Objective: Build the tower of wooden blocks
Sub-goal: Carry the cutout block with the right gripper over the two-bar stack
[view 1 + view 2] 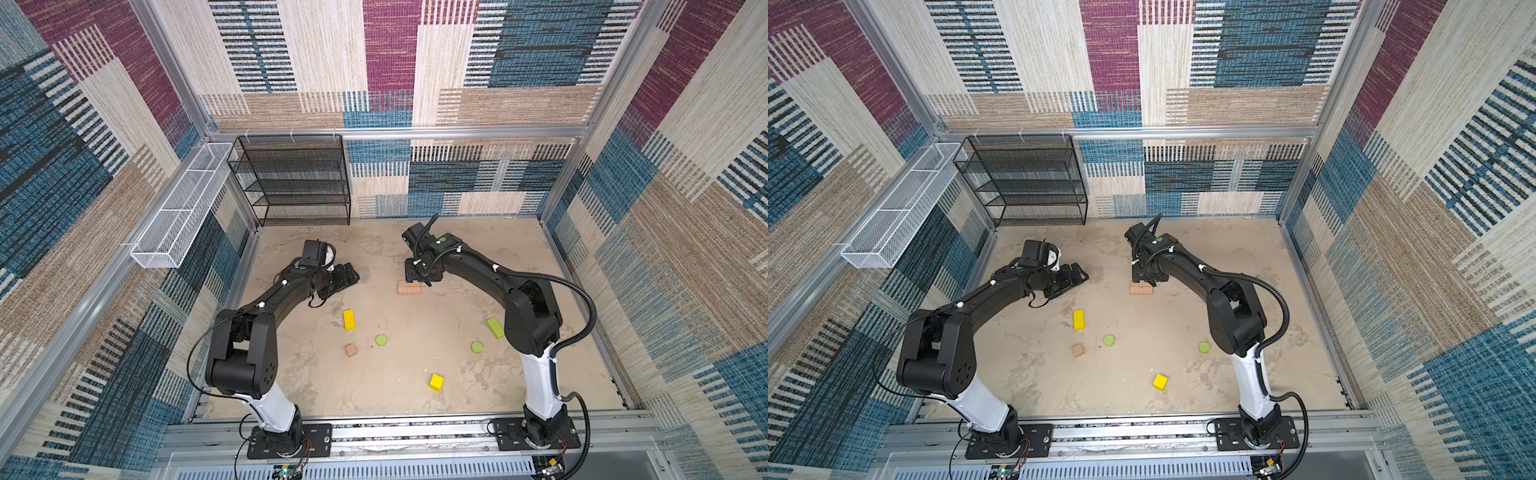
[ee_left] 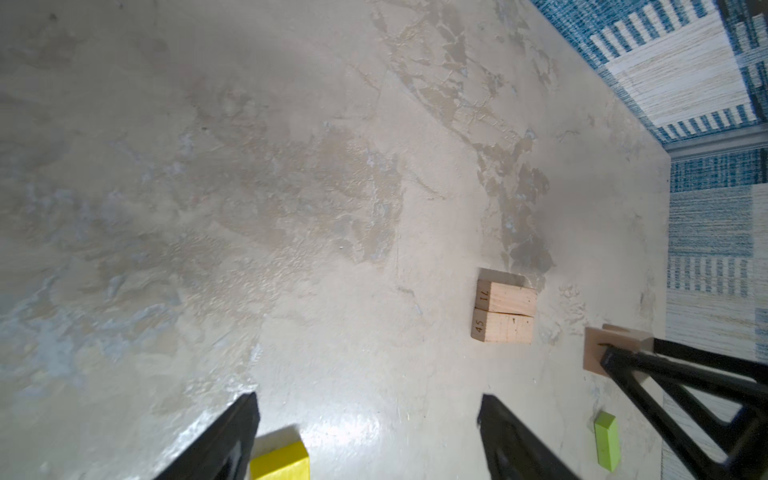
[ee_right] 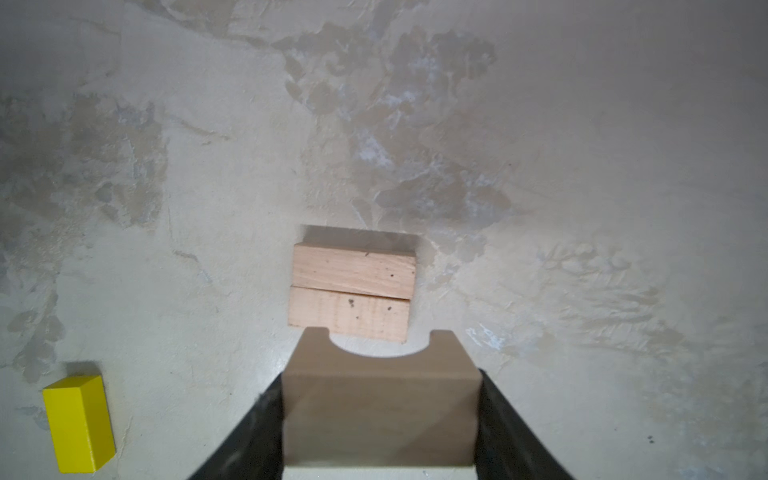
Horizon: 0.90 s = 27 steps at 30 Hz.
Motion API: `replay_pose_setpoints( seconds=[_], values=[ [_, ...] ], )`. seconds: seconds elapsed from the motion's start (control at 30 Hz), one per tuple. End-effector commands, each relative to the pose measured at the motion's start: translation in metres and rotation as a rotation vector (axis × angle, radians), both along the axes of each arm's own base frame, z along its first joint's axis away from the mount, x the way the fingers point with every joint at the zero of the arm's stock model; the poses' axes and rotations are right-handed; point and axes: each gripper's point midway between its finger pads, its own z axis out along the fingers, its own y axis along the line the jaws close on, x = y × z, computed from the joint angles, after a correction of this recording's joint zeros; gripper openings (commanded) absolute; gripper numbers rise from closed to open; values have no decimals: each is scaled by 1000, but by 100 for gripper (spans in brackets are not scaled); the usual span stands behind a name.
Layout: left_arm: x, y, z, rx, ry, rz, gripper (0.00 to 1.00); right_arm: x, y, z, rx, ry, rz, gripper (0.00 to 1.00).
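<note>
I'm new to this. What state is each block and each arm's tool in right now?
two tan bars: flat, side by side, touching.
left tool: open, empty.
right tool: shut on notched tan block.
notched tan block: clamped, not yet on the two tan bars.
yellow bar: lying loose.
yellow cube: loose.
tan cube: loose.
lime green bar: lying loose.
two lime green discs: flat, apart.

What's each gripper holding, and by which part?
The right gripper clamps the notched tan block by its opposite sides; the left gripper is open and empty.

Two tan bars (image 2: 503, 311) lie touching beyond the spread left claw (image 2: 369, 397).
</note>
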Motion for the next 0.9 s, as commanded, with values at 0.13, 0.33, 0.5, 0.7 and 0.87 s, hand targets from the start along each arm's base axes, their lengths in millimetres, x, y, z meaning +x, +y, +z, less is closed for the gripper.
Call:
replay_pose_setpoints(
  seconds=[0.13, 0.33, 0.5, 0.7, 0.87],
  values=[
    [0, 11, 0, -20, -3, -4, 87, -7, 9, -2, -26, 45, -59, 49],
    [-2, 16, -1, -40, 0, 4, 87, -11, 23, -17, -43, 68, -42, 49],
    [-3, 20, 1, -46, -12, 14, 87, -8, 29, -24, -58, 67, -36, 48],
    [-5, 24, 2, -53, -16, 26, 87, -4, 30, -25, -65, 50, -44, 46],
    [-5, 23, 3, -67, -17, 27, 87, 0, 30, -25, -78, 37, -36, 46]
  ],
)
